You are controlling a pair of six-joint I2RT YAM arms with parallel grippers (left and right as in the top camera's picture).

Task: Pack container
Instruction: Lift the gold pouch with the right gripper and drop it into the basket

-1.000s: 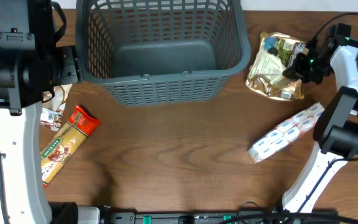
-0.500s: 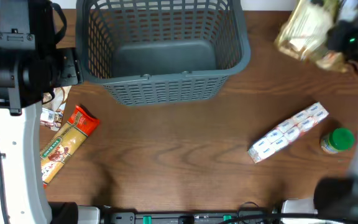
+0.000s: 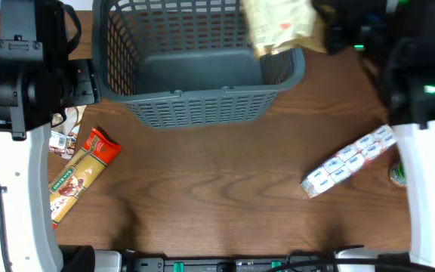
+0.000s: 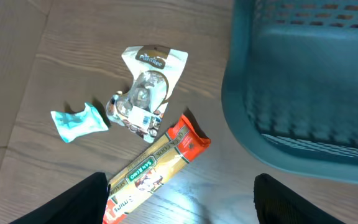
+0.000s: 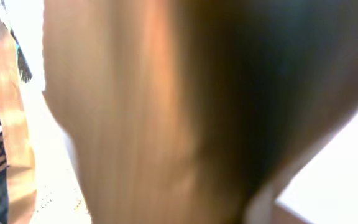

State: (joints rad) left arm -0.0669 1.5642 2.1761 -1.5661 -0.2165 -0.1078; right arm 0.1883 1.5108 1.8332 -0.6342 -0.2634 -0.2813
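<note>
The container [image 3: 202, 109] stands upright at the far side of the tabletop [image 3: 217, 196], mouth up and its solid floor bare. In the left wrist view its rounded corner [image 4: 303, 124] lies just beside the scattered packets. Judged by its build, the moulded plastic is light for its bulk and fairly stiff. The lattice walls probably give a little under a squeeze, and the smooth base would likely slide if the rim were knocked. The thick rolled rim is the soundest place to take hold, since the slots offer only thin ribs. The right claw [image 3: 319, 32] carries a foil snack bag [image 3: 278, 26], which hangs blurred in the air over the container's right rim. The fingers themselves are smeared, and the right wrist view shows mostly the blurred bag close up, so the closed grip is inferred from the bag being aloft. The left claw [image 4: 182, 193] hovers with its fingers spread wide and nothing between them, above a pasta packet [image 4: 157, 168], a clear pouch [image 4: 145, 93] and a teal wrapper [image 4: 76, 121].
</note>
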